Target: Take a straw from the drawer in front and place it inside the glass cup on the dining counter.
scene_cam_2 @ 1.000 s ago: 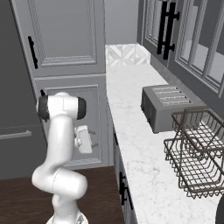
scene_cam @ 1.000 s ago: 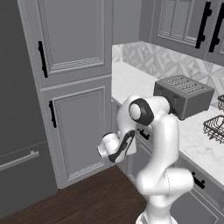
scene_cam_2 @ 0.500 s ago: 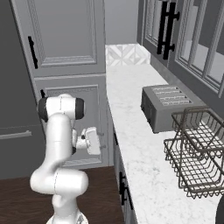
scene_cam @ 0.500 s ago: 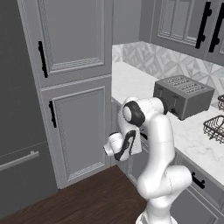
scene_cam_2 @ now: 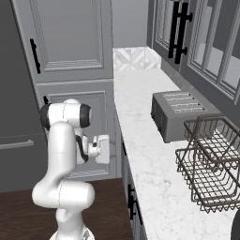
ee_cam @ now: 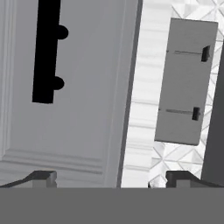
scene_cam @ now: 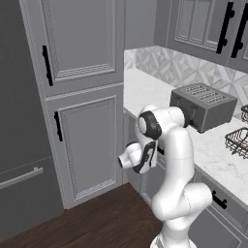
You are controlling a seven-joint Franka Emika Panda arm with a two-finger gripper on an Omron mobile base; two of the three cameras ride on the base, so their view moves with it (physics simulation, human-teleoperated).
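The gripper [ee_cam: 109, 179] has its jaws spread as wide as they go and holds nothing; in the hand view the two dark tips stand far apart, one over the grey panel and one over the pale marble. Just ahead of them is the framed grey front of the drawer [ee_cam: 83, 109], with its short black bar handle [ee_cam: 45, 50] off to one side of the jaws' line, near but not between them. Beyond the panel's edge runs the white worktop, the counter [ee_cam: 142, 87], with the grey toaster [ee_cam: 186, 83] standing on it. From the left base view the arm [scene_cam: 167, 160] is folded low beside the cabinet run, its hand still out in front of the drawers, clear of the edge of the worktop, and the right base view shows the hand [scene_cam_2: 101, 149] pointing at the drawer fronts below that edge. The drawer looks shut, so the straw is hidden inside it, if it is there at all. The step in hand seems to be the reach for the drawer handle, very early in the task. The next move calls for shifting the jaws sideways until they straddle the bar, closing on it, then pulling straight out without twisting.
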